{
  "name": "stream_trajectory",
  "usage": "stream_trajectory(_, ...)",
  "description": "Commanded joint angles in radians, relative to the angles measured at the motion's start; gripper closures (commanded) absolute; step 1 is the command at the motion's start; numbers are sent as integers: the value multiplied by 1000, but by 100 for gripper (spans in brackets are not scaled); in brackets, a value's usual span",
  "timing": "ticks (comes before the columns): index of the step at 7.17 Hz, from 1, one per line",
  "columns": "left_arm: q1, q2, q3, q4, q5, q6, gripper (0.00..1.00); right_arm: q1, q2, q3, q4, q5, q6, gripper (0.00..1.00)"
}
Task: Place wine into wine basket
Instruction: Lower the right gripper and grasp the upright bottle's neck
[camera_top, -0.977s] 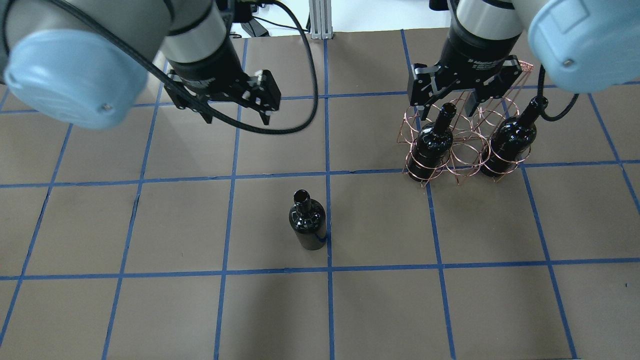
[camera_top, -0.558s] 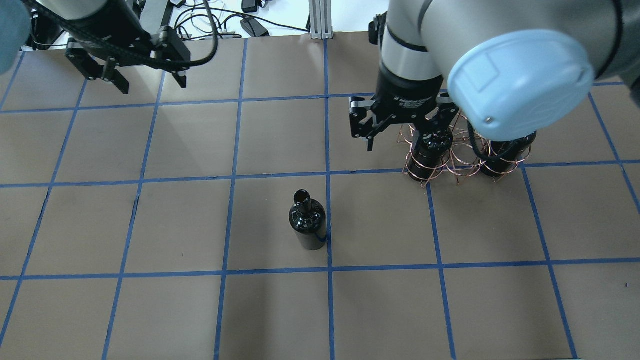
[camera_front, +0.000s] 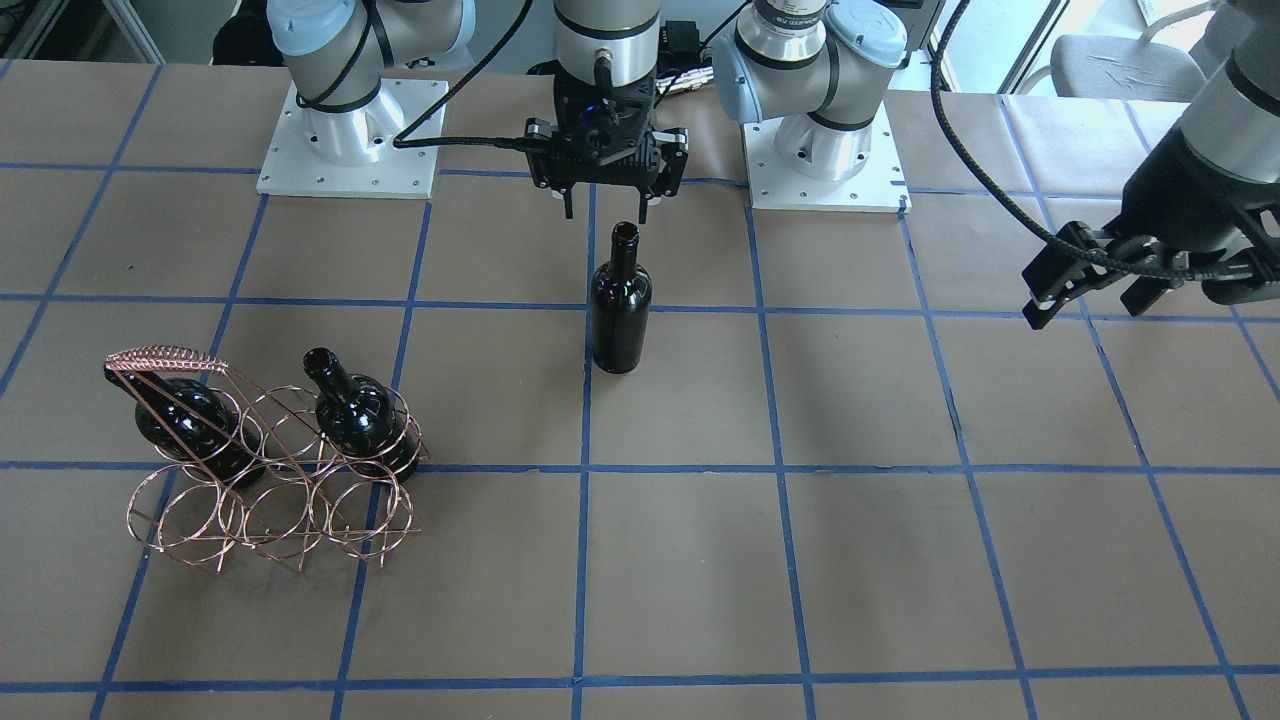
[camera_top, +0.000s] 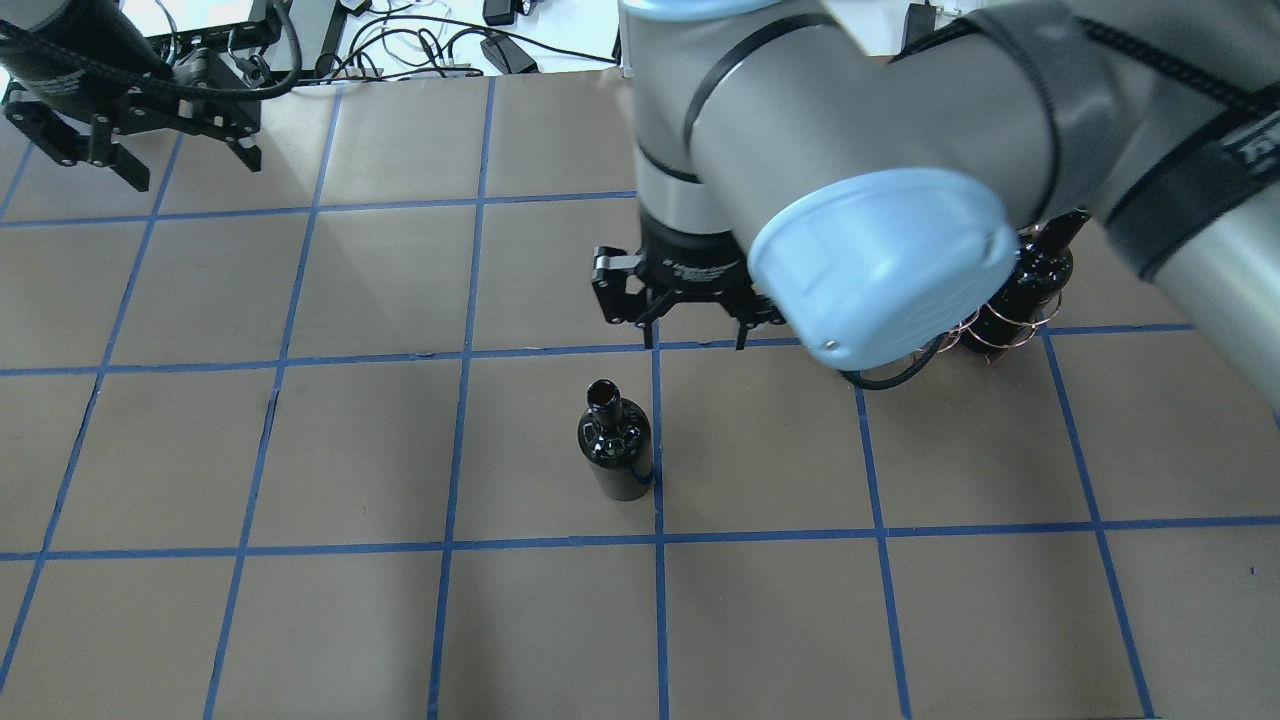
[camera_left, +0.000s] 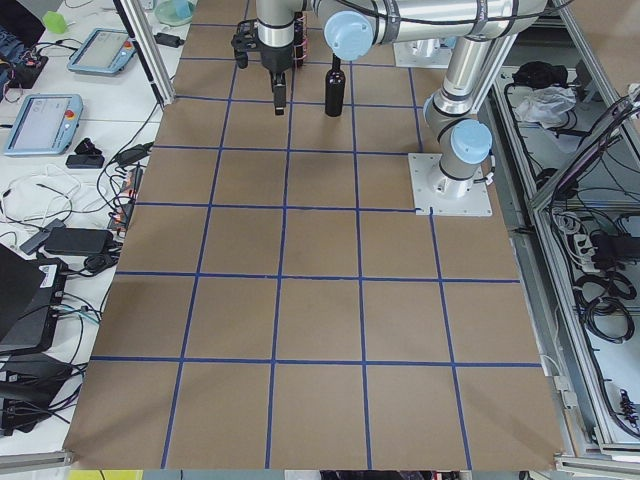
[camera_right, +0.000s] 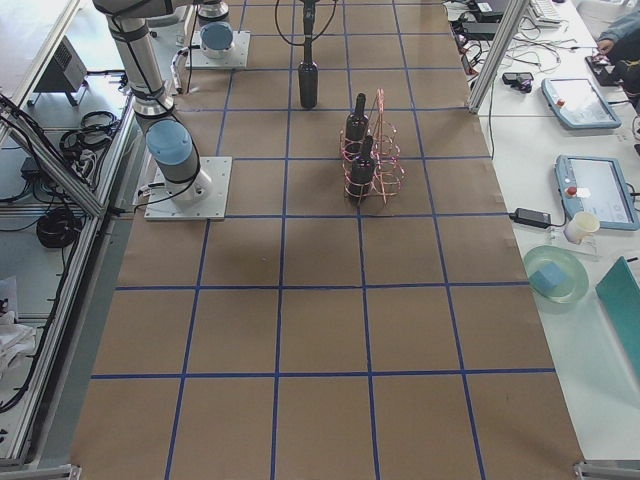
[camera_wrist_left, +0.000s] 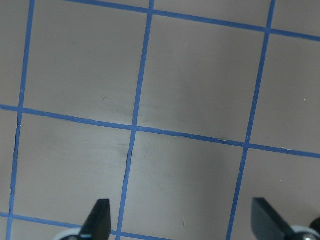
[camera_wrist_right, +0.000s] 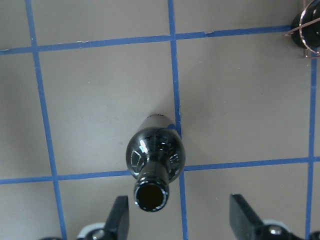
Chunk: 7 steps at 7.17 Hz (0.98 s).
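A near-black wine bottle (camera_top: 614, 445) stands upright alone near the table's middle; it also shows in the front view (camera_front: 620, 300) and the right wrist view (camera_wrist_right: 155, 160). My right gripper (camera_top: 694, 340) is open and empty, hovering above the bottle; its mouth sits close to the left finger (camera_wrist_right: 120, 217). The copper wire wine basket (camera_front: 270, 480) holds two more bottles (camera_front: 355, 410) (camera_front: 180, 420) in its end rings; the middle ring holds no bottle. In the overhead view my right arm hides most of the basket. My left gripper (camera_top: 195, 172) is open and empty at the far left.
The brown table (camera_top: 330, 620) has a blue tape grid. The arm bases (camera_front: 345, 150) stand on white plates at the robot's edge. Cables and devices (camera_top: 440, 50) lie past the table's far edge. The left wrist view shows only bare table (camera_wrist_left: 190, 90).
My right gripper left the basket and swung left to a spot over the lone bottle, still open. My left arm pulled away to the far left corner.
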<state>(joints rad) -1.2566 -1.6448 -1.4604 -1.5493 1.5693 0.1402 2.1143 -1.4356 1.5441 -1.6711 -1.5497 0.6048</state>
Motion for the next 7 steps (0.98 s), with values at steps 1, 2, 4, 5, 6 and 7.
stream_trajectory(1,14,-18,-11,6,1,9,0,26,32,11,-15,-1,-5,25)
stream_trajectory(2,16,-20,-11,9,1,7,0,18,27,27,-16,-3,-45,24)
stream_trajectory(4,14,-29,-11,23,0,1,0,18,32,65,-54,-1,-45,25)
stream_trajectory(5,14,-30,-11,23,0,1,0,18,35,77,-94,0,-43,25)
stream_trajectory(6,14,-29,-12,22,1,1,0,16,44,79,-99,0,-43,25)
stream_trajectory(7,14,-30,-12,23,0,1,0,18,44,79,-98,-4,-45,25)
